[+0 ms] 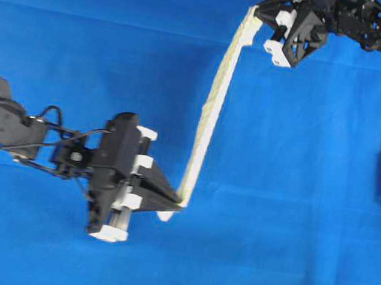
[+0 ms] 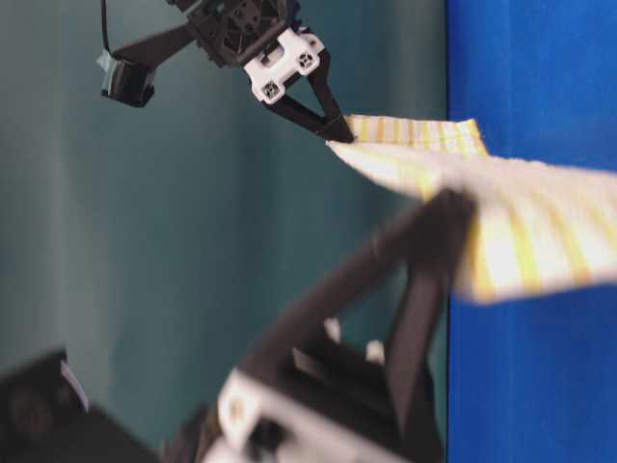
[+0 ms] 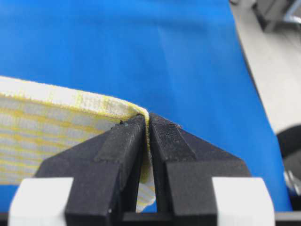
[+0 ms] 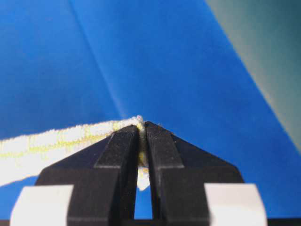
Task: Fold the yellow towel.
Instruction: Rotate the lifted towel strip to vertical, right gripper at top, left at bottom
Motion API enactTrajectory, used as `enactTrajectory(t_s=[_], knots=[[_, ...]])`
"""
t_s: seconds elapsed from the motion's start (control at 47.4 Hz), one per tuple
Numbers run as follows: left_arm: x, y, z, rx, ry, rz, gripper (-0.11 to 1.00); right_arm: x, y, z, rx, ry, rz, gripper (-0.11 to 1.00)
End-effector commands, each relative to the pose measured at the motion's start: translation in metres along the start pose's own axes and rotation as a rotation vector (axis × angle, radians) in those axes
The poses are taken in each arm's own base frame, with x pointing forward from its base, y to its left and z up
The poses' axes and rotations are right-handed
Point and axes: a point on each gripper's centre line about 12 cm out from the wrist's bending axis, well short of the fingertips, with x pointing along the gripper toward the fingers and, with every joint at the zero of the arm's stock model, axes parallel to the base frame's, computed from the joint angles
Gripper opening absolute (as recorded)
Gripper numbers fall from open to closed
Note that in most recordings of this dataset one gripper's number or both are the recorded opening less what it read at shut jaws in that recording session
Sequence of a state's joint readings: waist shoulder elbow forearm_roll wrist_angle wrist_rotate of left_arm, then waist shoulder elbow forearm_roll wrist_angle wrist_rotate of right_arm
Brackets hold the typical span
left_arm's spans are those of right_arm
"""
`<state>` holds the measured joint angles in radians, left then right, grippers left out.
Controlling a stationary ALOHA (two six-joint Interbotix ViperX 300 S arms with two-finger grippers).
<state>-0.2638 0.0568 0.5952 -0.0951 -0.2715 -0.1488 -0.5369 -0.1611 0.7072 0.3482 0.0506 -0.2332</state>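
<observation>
You are holding the yellow towel (image 1: 215,96) up off the blue cloth (image 1: 84,40) with both arms, and it is hanging stretched between the two claws as a long narrow band when seen from overhead. Your left gripper (image 1: 180,202) is pinching one corner of the towel at the lower middle of the overhead view; in the left wrist view its black fingers (image 3: 117,155) are pressing together with the hemmed yellow edge (image 3: 70,98) caught between them, and the checked fabric is running off to the left. Your right gripper (image 1: 256,13) is clamping the opposite corner near the top of the overhead view; the right wrist view is showing its jaws nearly meeting on a small fold of the towel (image 4: 139,123), with the rest trailing away to the left as a pale, slightly blurred strip. From table level, the right gripper (image 2: 339,133) is pointing down and to the right, gripping the far corner, while the towel (image 2: 521,217) is spreading toward the camera with its tan stripes showing, and the left arm's dark finger (image 2: 424,289) is sitting blurred in the foreground, reaching up to the near edge. The blue cloth is lying flat beneath everything, covering the work surface.
</observation>
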Motion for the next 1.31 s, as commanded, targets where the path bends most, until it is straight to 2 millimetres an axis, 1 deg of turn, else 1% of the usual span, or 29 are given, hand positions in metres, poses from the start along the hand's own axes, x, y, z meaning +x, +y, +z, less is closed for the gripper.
enactTrajectory(t_s=[0.0,0.232,0.295,0.401,0.549,0.654,0.844,0.907,1.118,1.287], knots=[[0.011,-0.016,0.022,0.015,-0.058,-0.035,0.03,-0.003,-0.023,0.022,0.017,-0.064,-0.056,0.04],[0.047,-0.005,0.035,0.005,-0.086,-0.010,0.03,-0.001,-0.033,0.026,-0.002,-0.068,-0.078,0.04],[0.053,-0.003,0.038,0.003,-0.093,-0.007,0.03,-0.001,-0.034,0.026,-0.004,-0.067,-0.082,0.04],[0.056,-0.001,0.041,0.000,-0.099,-0.003,0.03,-0.001,-0.034,0.025,-0.009,-0.060,-0.081,0.04],[0.055,0.001,0.037,-0.001,-0.090,0.001,0.03,0.000,-0.035,0.024,-0.017,-0.054,-0.082,0.04],[0.054,0.002,0.031,-0.006,-0.075,0.004,0.03,0.003,-0.035,0.023,-0.016,-0.045,-0.082,0.04],[0.049,0.006,0.016,-0.017,-0.051,0.011,0.03,0.015,-0.033,0.020,-0.020,-0.014,-0.073,0.04],[0.044,0.005,0.012,-0.024,-0.056,0.010,0.03,0.021,-0.028,0.020,-0.029,-0.002,-0.062,0.04],[0.031,0.013,-0.008,-0.095,-0.054,0.043,0.03,0.044,-0.016,0.023,-0.048,0.017,-0.034,0.04],[0.021,0.011,-0.019,-0.098,-0.049,0.041,0.03,0.065,-0.004,0.026,-0.064,0.028,-0.010,0.04]])
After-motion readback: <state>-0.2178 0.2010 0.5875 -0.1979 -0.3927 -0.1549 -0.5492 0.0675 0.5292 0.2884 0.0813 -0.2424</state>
